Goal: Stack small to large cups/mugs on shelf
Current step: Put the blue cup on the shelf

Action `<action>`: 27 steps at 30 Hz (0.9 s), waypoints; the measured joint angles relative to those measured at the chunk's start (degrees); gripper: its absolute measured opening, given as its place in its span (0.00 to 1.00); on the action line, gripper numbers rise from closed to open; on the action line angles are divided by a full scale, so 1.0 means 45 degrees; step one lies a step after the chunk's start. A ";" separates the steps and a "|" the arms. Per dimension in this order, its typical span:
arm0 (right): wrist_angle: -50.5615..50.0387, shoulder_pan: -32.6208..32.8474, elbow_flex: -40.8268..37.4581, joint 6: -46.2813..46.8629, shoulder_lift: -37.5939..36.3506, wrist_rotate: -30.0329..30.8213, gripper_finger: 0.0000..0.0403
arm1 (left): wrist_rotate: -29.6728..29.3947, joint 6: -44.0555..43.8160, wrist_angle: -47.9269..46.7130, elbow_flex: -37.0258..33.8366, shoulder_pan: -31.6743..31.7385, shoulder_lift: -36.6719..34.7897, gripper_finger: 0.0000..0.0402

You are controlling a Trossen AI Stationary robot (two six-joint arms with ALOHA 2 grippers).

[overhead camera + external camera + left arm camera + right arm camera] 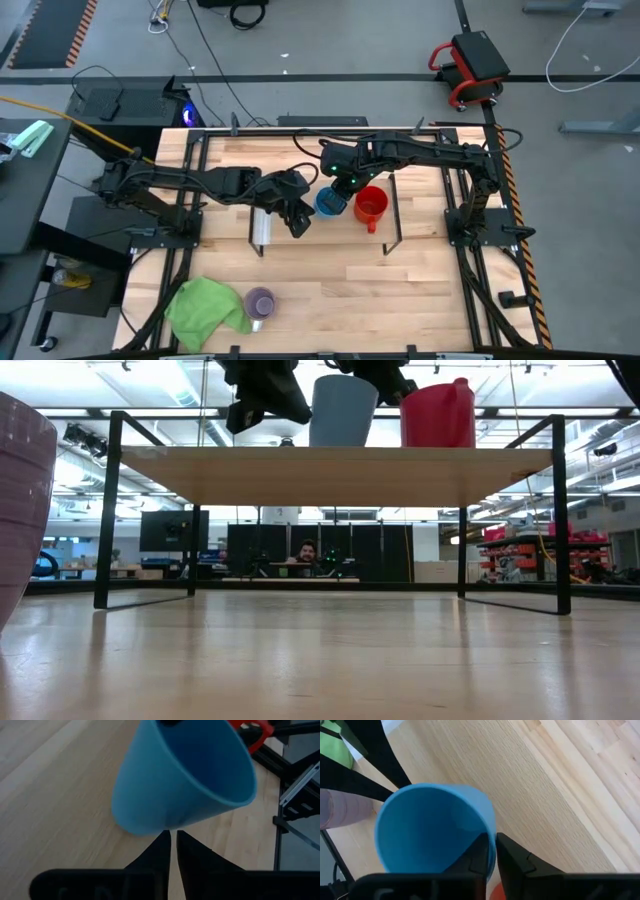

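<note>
The blue cup (328, 203) stands upright on the light-wood shelf (300, 160), next to the red mug (371, 205), which also stands on the shelf. Both show on the shelf top in the low view, the blue cup (343, 410) and the red mug (437, 415). My right gripper (338, 190) is shut on the blue cup's rim from above. My left gripper (310, 200) is shut, with its tips right at the cup's outer wall (165, 820) on the cup's left side. The pale purple mug (260, 302) stands on the tabletop near the front edge. My right gripper pinches the blue cup's rim wall (492, 837), one finger inside the cup and one outside. The fingers come from above, pointing down. The cup stands upright with its base on the shelf top (330, 460). My left gripper's shut fingertips (165, 842) stand at the cup's outer wall; I cannot tell whether they touch it.
A green cloth (205, 308) lies on the tabletop beside the purple mug, at the front left. The shelf has black end frames (112, 510) and a white strip (261, 228) at its left end. A person sits in the room beyond the table (308, 552).
</note>
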 joint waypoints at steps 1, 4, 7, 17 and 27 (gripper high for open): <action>0.0000 0.0000 0.0000 0.0000 0.0000 0.0000 0.11 | -0.0005 0.0000 -0.0025 0.0000 0.0000 -0.0004 0.10; 0.0000 0.0000 0.0000 -0.0065 0.0000 0.0000 0.12 | -0.0005 0.0000 -0.0178 0.0000 0.0000 -0.0004 0.10; 0.0016 0.0000 0.0000 -0.0138 0.0000 0.0003 0.13 | 0.0000 -0.0005 -0.0442 0.0000 0.0000 -0.0004 0.10; 0.0233 0.0000 -0.0002 -0.0335 -0.0171 0.0019 0.15 | -0.0005 -0.0010 -0.0548 0.0000 0.0000 -0.0004 0.10; 0.0202 0.0010 0.0506 -0.0330 -0.0389 0.0044 0.15 | -0.0005 -0.0005 -0.0534 0.0000 0.0000 -0.0004 0.09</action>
